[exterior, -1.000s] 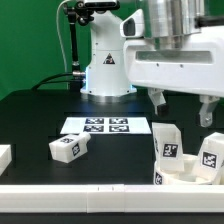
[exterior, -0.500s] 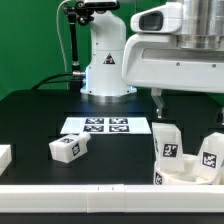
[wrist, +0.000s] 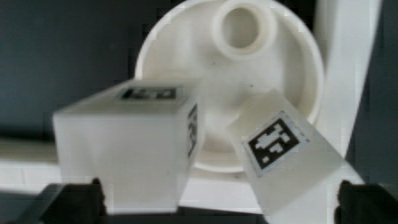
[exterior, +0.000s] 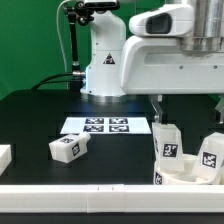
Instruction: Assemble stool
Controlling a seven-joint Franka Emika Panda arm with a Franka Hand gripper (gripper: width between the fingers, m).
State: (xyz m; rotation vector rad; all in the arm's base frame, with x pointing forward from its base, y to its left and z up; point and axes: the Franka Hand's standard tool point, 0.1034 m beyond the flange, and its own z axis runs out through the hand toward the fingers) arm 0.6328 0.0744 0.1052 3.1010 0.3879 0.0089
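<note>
The white round seat [exterior: 188, 174] lies at the exterior view's lower right, and the wrist view shows it as a rimmed disc with a hole [wrist: 222, 60]. Two tagged legs [exterior: 167, 146] [exterior: 211, 152] stand on it; in the wrist view one is upright [wrist: 128, 140] and the other tilted [wrist: 285, 152]. A third leg [exterior: 67, 149] lies loose on the black table towards the exterior view's left. My gripper [exterior: 189, 108] hangs open and empty just above the two legs, with its dark fingers [wrist: 71, 200] on either side of them.
The marker board [exterior: 105, 126] lies flat mid-table in front of the robot's white base [exterior: 105, 70]. A small white block [exterior: 4, 157] sits at the exterior view's left edge. A long white rail [exterior: 80, 195] runs along the front.
The hand has shifted a little toward the exterior view's right and closer to the camera. Its fingers stay open above the two legs. The parts have not moved.
</note>
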